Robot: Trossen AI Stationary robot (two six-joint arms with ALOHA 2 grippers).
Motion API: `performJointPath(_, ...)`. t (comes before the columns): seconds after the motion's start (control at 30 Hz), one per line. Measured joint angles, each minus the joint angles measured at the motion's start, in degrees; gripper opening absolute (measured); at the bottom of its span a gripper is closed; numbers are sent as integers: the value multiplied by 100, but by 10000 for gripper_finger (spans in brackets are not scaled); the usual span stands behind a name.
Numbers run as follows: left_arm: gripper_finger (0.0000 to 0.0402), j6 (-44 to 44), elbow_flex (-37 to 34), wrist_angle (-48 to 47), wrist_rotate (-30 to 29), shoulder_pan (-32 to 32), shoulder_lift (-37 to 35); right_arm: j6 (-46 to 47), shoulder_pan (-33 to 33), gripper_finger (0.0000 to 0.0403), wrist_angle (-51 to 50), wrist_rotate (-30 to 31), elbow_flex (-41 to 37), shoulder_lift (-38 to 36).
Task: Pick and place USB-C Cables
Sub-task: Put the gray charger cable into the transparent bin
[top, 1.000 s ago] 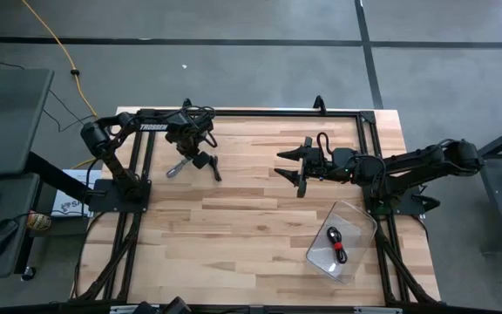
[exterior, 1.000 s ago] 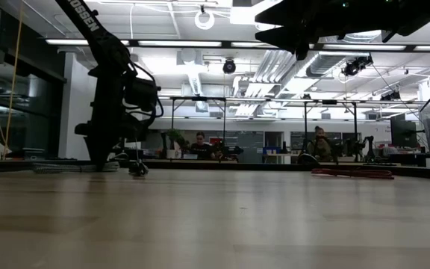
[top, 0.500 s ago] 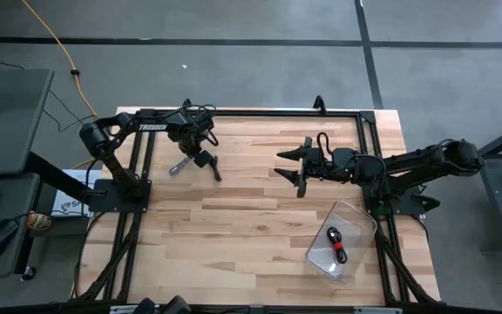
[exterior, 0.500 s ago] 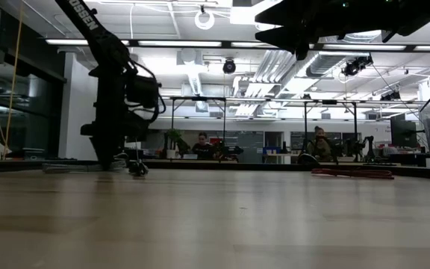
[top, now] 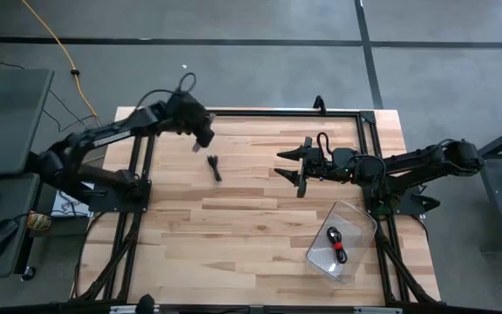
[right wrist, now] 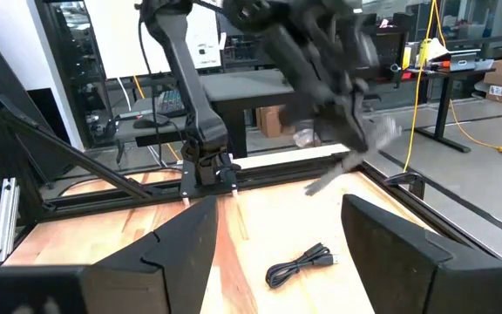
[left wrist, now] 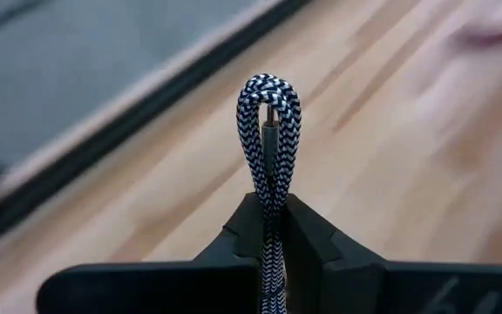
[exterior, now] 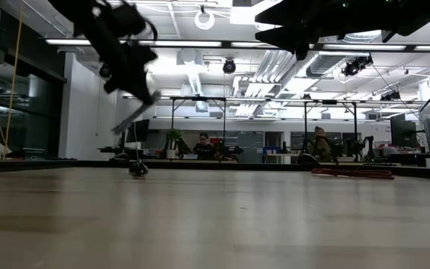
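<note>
Left gripper (top: 206,137) now raised off the table and swung toward the far edge, clamped on the silver-grey cable (left wrist: 268,131), lifted away from beside the black cable (top: 214,167).

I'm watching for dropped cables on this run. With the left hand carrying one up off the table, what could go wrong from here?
1. The left hand is shut on only a thin loop of the silver-grey cable, so the cable may slip free in a fast swing.
2. The clear bin lies across the table past the open right hand, so the arms might cross paths.
3. The black cable on the table could be brushed.
</note>
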Motion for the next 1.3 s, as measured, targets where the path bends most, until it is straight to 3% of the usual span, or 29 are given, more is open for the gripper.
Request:
performJointPath(0.33,5,-92,-125,1411,146,-1529,-1092,0,1,236,0,1,0,0)
performJointPath(0.53,3,-111,-1521,3917,-596,-2547,-1494,0,0,236,0,2,0,0)
performJointPath(0.87,1,-294,-3566,6480,-378,-3198,-1807,0,0,236,110,1,0,0)
performJointPath(1.3,1,-216,-3832,6954,-538,-3578,-1811,0,1,236,130,2,0,4)
